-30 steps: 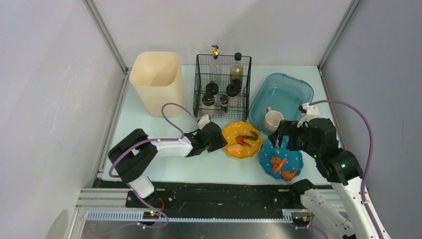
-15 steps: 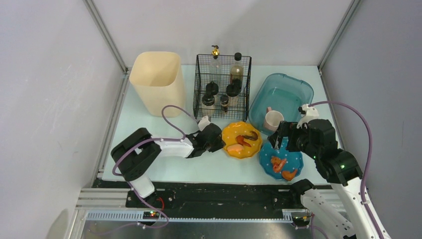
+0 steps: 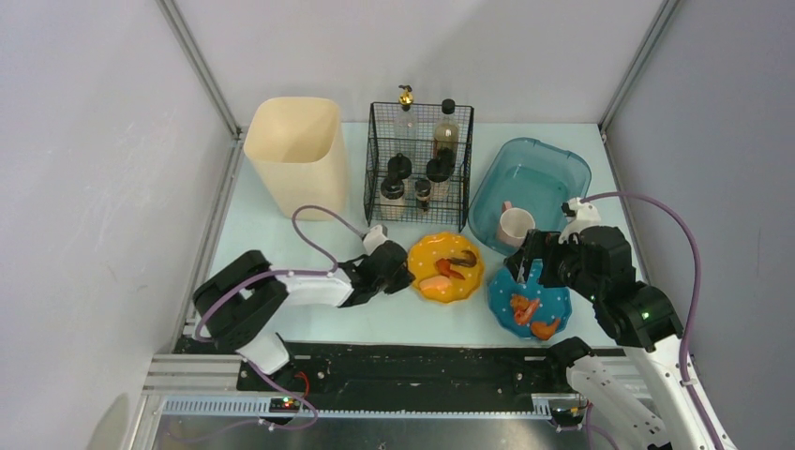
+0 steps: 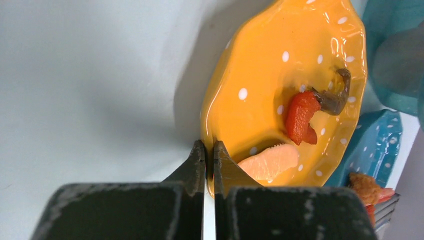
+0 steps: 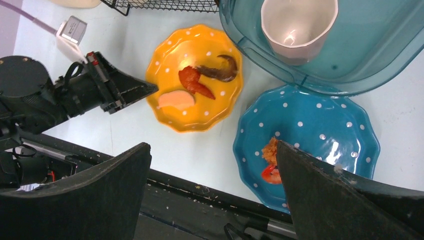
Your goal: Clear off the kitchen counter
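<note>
The kitchen counter is a pale mint tabletop. An orange dotted plate lies at its middle front, carrying a pale orange wedge, a red piece and a dark piece. My left gripper is shut on the plate's left rim, one finger inside and one outside. A blue dotted plate with orange-red food scraps sits to the right by the front edge. My right gripper hangs open above the blue plate's near-left side, holding nothing.
A teal tub at the back right holds a pale cup. A black wire basket of bottles stands at the back centre. A beige bin stands at the back left. The black rail runs along the front edge.
My left gripper has shut on the orange plate's rim and drawn back, sliding the plate a little to the left. The right arm has not moved.
</note>
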You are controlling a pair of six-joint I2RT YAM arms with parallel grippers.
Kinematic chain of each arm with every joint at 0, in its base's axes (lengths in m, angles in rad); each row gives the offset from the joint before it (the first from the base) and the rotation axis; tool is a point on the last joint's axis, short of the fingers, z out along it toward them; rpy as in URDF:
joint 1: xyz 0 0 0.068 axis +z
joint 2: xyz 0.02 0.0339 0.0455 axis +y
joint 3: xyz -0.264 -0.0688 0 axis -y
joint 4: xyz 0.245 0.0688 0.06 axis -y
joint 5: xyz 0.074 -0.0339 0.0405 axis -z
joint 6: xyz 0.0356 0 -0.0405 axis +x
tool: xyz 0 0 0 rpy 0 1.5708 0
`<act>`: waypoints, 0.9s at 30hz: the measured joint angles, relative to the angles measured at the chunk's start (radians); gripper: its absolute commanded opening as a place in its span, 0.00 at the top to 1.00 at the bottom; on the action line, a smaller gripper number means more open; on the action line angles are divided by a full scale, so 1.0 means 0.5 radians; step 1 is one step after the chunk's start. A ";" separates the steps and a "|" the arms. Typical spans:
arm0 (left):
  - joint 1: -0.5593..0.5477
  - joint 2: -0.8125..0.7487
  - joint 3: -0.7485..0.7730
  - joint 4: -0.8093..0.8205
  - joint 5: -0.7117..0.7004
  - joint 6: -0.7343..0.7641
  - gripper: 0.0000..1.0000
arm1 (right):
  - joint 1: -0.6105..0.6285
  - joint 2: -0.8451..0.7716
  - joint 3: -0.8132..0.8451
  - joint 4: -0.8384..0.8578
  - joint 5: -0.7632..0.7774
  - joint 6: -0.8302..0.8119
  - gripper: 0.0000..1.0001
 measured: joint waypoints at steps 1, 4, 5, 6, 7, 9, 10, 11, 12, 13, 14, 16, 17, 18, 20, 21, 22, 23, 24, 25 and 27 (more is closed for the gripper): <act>0.000 -0.049 -0.037 -0.027 -0.009 0.003 1.00 | 0.001 -0.001 -0.001 0.000 0.000 0.000 0.01; -0.003 -0.225 -0.155 -0.137 -0.013 0.014 1.00 | 0.002 -0.001 -0.002 0.000 0.005 0.000 0.00; -0.005 -0.270 -0.176 -0.172 -0.013 0.017 1.00 | 0.002 -0.001 -0.002 0.001 0.005 0.000 0.00; -0.007 -0.319 -0.195 -0.214 -0.014 0.020 1.00 | 0.004 -0.001 -0.002 0.002 0.008 0.000 0.01; -0.008 -0.372 -0.207 -0.266 -0.014 0.034 1.00 | 0.005 -0.001 -0.002 0.002 0.009 0.000 0.01; -0.011 -0.460 -0.210 -0.365 -0.025 0.064 1.00 | 0.008 -0.001 -0.002 0.003 0.013 0.000 0.01; -0.014 -0.497 -0.208 -0.411 -0.030 0.074 1.00 | 0.009 -0.001 -0.002 0.006 0.014 0.000 0.00; -0.020 -0.542 -0.202 -0.476 -0.037 0.098 1.00 | 0.011 -0.001 -0.002 0.010 0.014 0.000 0.01; -0.029 -0.593 -0.191 -0.558 -0.045 0.127 1.00 | 0.011 -0.001 -0.002 0.014 0.014 -0.001 0.01; -0.036 -0.634 -0.175 -0.623 -0.050 0.150 1.00 | 0.011 -0.001 -0.002 0.016 0.014 -0.001 0.00; -0.044 -0.674 -0.151 -0.696 -0.055 0.176 1.00 | 0.013 -0.001 -0.002 0.017 0.014 -0.001 0.01; -0.054 -0.741 -0.099 -0.816 -0.058 0.225 1.00 | 0.014 -0.001 -0.002 0.018 0.014 -0.001 0.00; -0.059 -0.775 -0.069 -0.878 -0.057 0.250 1.00 | 0.014 -0.001 -0.002 0.021 0.014 0.000 0.01; -0.062 -0.803 -0.043 -0.928 -0.057 0.270 1.00 | 0.014 -0.001 -0.002 0.025 0.014 0.000 0.01; -0.063 -0.861 0.003 -1.010 -0.056 0.298 1.00 | 0.015 -0.001 -0.002 0.034 0.014 0.000 0.01; -0.063 -0.887 0.024 -1.041 -0.051 0.304 1.00 | 0.017 -0.001 -0.002 0.035 0.014 -0.001 0.00; -0.062 -0.909 0.051 -1.071 -0.047 0.314 1.00 | 0.018 -0.001 -0.002 0.037 0.014 -0.001 0.01; -0.063 -0.926 0.076 -1.097 -0.043 0.318 1.00 | 0.018 -0.001 -0.002 0.041 0.014 -0.001 0.01; -0.063 -0.941 0.110 -1.123 -0.038 0.328 1.00 | 0.018 -0.001 -0.002 0.045 0.014 -0.001 0.01; -0.063 -0.951 0.131 -1.137 -0.034 0.331 1.00 | 0.020 -0.001 -0.002 0.050 0.014 -0.001 0.01; -0.063 -0.966 0.184 -1.164 -0.016 0.333 1.00 | 0.022 -0.001 -0.002 0.058 0.013 -0.001 0.01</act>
